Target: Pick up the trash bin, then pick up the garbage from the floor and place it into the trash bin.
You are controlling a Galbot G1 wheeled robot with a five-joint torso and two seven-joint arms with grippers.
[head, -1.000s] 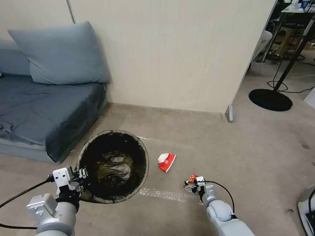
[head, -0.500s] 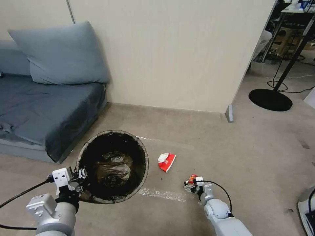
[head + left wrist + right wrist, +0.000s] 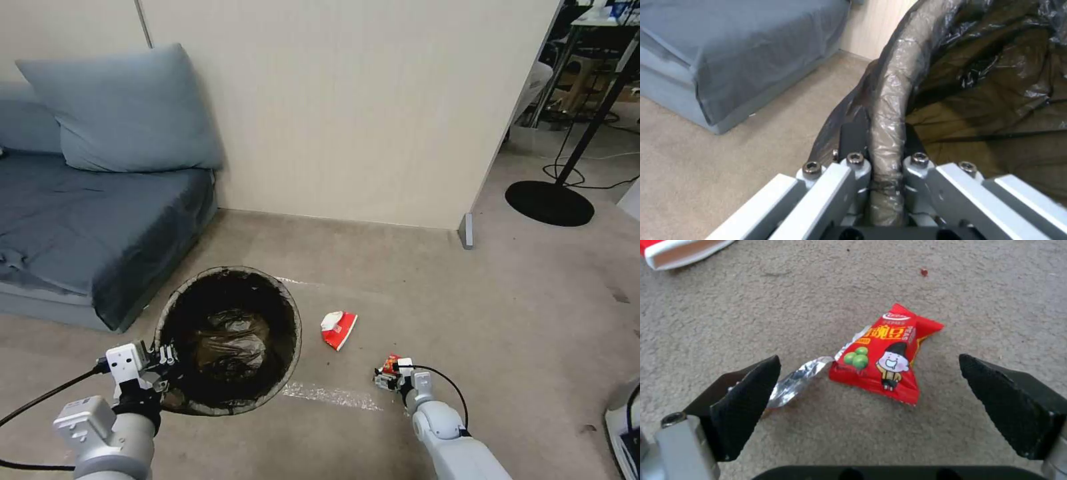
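1. Down low at near right: right gripper [image 3: 387, 377] over the carpet [image 3: 467, 313], jaws spread wide, nothing between the pads but floor and wrapper.
2. Straddled by those black pads [image 3: 746, 400]: red snack wrapper [image 3: 885, 361], lying flat on the carpet, touching neither pad as far as can be told.
3. Long axis of the wrapper running away from the wrist, white logo end at the far tip, cartoon figure and green peas nearer the wrist; torn silver foil flap [image 3: 795, 380] trailing sideways toward one pad.
4. Seen from the head: wrapper [image 3: 389, 363] just beyond the gripper's tips.
5. Farther off and left of it: red-and-white carton [image 3: 338, 328], flattened on the floor, between the bin and the right gripper; white crumpled end toward the far left, pointed red end toward the near side.
6. At near left: left gripper [image 3: 163, 357], clenched on the near-left rim of the bin [image 3: 200, 293].
7. From the left wrist: jaws pinching the bag-wrapped rim [image 3: 889, 110] from both sides.
8. Bin mouth open toward the camera, round, lined with a dark bag [image 3: 227, 347]; crumpled liner inside, no litter to be made out in it.
9. Behind, at far left: blue sofa [image 3: 80, 220] with a cushion [image 3: 127, 107], against the wall [image 3: 347, 100].
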